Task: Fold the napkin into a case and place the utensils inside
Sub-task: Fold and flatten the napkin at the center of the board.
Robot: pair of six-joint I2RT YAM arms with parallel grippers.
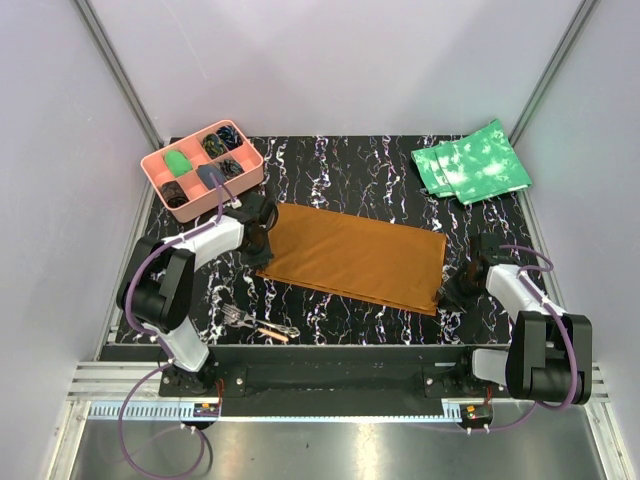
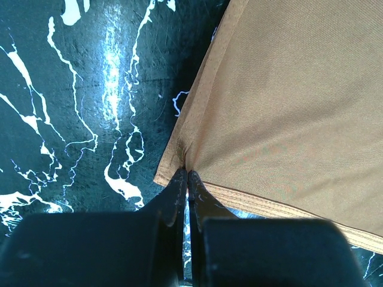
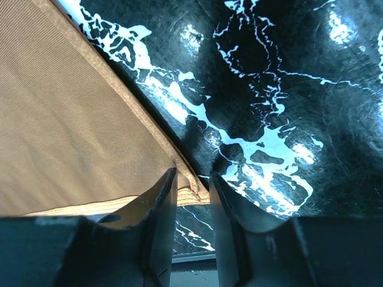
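the left gripper (image 2: 187, 174) is pressed together on the left end of the napkin (image 2: 287, 101), right beside a corner, and the cloth puckers at its tips. the right gripper (image 3: 192, 176) stands a little apart, with the layered near right corner in the gap between its jaws, not clamped. bare table (image 3: 287, 89) lies beside it. the arms are probably at opposite ends so the cloth can be lifted evenly for the next fold. the napkin lies as a flat rust-brown oblong mid-table, not a case yet. the utensils (image 1: 260, 326) lie apart from it, near the left arm's base. a pink tray (image 1: 203, 168) and green cloths (image 1: 470, 163) sit at the far corners.
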